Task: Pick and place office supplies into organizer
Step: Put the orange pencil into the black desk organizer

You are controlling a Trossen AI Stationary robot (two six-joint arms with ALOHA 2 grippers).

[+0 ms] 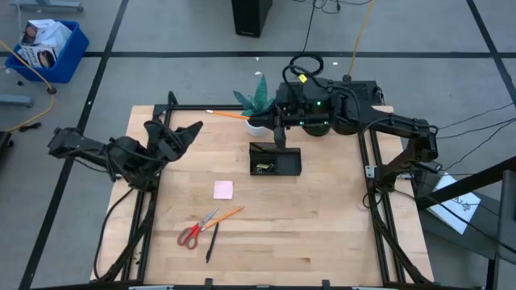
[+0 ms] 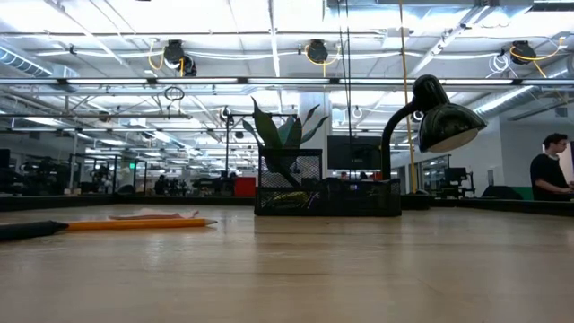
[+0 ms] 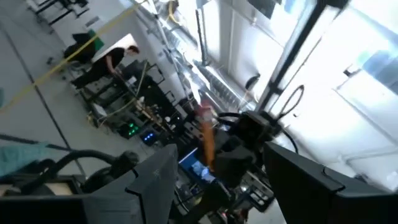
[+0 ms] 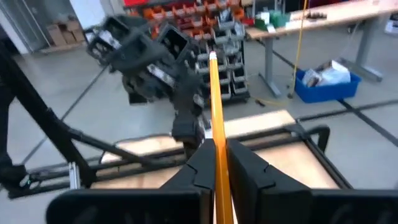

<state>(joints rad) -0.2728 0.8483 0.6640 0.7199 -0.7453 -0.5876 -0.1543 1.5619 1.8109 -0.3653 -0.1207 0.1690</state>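
Observation:
The black organizer [image 1: 274, 159] sits mid-table, with a yellow-green item inside. My right gripper [image 1: 280, 135] hangs over its far edge, shut on an orange pencil [image 4: 214, 118]. My left gripper [image 1: 173, 133] is open and raised over the table's left side, touching nothing. The pink sticky-note pad [image 1: 223, 189] lies flat near the middle. Red-handled scissors [image 1: 193, 234], another orange pencil [image 1: 227, 214] and a black pen [image 1: 211, 242] lie toward the near edge. My right gripper pinches the orange pencil's shaft [image 4: 216, 155] between its two fingers [image 4: 249, 174]. The pencil runs along the fingers and sticks out well beyond their tips. It is lifted clear of the table and looks upright in the left wrist view [image 3: 206, 140].
A potted green plant [image 1: 258, 101] stands just beyond the organizer. A black desk lamp [image 2: 430, 117] shows in the low view. The table's black frame rails [image 1: 371, 173] run along its edges. Bare wood lies right of the organizer.

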